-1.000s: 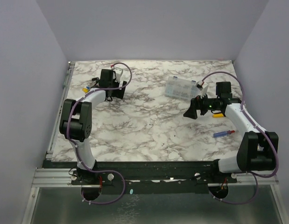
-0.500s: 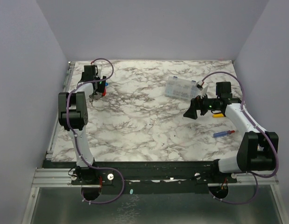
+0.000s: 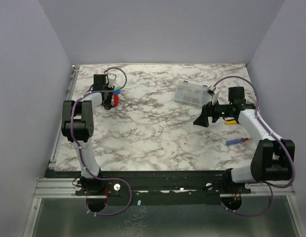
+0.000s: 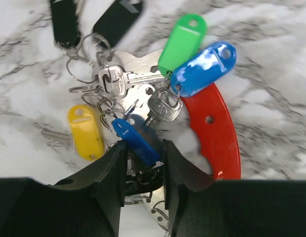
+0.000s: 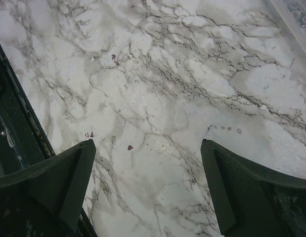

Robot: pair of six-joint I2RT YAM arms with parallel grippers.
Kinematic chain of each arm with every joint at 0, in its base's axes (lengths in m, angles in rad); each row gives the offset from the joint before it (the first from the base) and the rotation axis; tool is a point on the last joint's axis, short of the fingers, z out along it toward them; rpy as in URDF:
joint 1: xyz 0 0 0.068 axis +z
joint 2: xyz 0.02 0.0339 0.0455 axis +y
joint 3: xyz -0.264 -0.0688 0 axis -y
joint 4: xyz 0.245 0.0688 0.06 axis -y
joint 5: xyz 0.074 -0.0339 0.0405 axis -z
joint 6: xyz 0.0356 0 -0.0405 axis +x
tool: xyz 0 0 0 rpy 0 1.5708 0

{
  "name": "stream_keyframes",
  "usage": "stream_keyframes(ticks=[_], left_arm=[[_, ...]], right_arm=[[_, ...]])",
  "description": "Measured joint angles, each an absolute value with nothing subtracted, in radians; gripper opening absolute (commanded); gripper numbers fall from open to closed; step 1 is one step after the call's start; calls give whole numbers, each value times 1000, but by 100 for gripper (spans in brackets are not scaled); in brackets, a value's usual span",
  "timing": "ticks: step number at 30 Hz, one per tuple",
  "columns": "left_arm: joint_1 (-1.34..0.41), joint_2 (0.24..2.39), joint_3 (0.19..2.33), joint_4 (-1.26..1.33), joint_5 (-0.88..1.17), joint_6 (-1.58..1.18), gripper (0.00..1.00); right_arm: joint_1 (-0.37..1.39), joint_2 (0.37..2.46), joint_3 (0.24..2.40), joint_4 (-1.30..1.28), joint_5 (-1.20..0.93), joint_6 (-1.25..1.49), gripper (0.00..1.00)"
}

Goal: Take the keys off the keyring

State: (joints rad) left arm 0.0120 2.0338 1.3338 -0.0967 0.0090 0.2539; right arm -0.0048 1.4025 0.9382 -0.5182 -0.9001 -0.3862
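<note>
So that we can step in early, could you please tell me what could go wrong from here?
1. The left gripper straddles the dark-blue tag amid tangled keys, so lifting may drag the whole bunch.
2. The right gripper hangs open over the table, far away, so nothing steadies the bunch.

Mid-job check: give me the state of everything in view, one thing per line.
Left end effector: fingers either side of small blue tag, grip unclear.
Right end effector: open, empty, above marble table.
Keys: bunched with their tags, lying flat.
Compartment box: lying flat, lid state unclear.
Blue-and-red stick: lying loose.
</note>
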Motion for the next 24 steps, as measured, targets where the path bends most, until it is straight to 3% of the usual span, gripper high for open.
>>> stream_keyframes(ticks=[5, 6, 15, 24], left_arm=[[-68, 1955, 1247, -108, 60, 266, 1], [-84, 1937, 1235, -114, 78, 264, 0], [-224, 1835, 1166, -258, 315, 220, 0], [-238, 1732, 1163, -374, 567, 191, 0]], right_arm=[[-5, 1400, 938, -517, -917, -387, 100], [-5, 1398, 937, -516, -922, -386, 100], [73, 1319, 867, -371, -929, -341, 100], [160, 1335, 865, -215, -907, -331, 100]])
